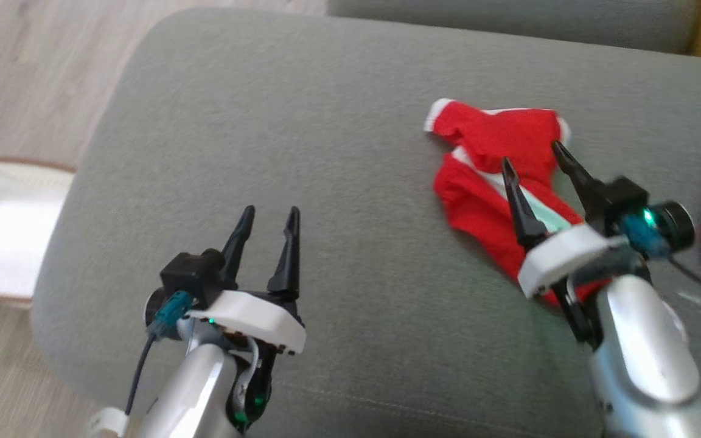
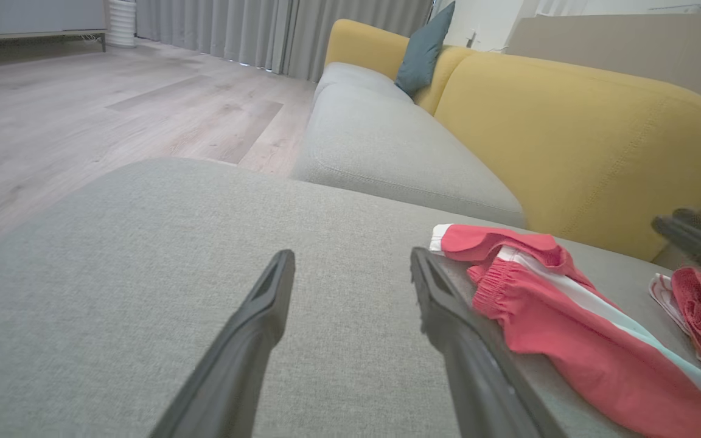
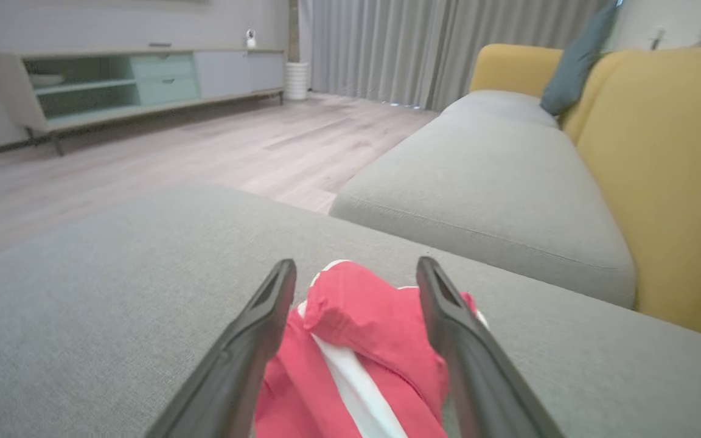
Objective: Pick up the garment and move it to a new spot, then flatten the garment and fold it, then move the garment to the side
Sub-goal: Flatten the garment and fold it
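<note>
Garment (image 1: 490, 176) under open right claw (image 1: 531, 163)

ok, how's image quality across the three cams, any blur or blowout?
Head view: motion-blurred throughout, red garment and right gripper smeared, white bin blown out. Left wrist view: crisp, even light, left gripper soft up close. Right wrist view: mildly soft, garment edges fuzzy near the lens, no glare.

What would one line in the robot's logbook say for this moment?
stage: pickup not yet done | left gripper: open, over grey cushion | right gripper: open, over red garment | red garment: crumpled, unfolded
</note>
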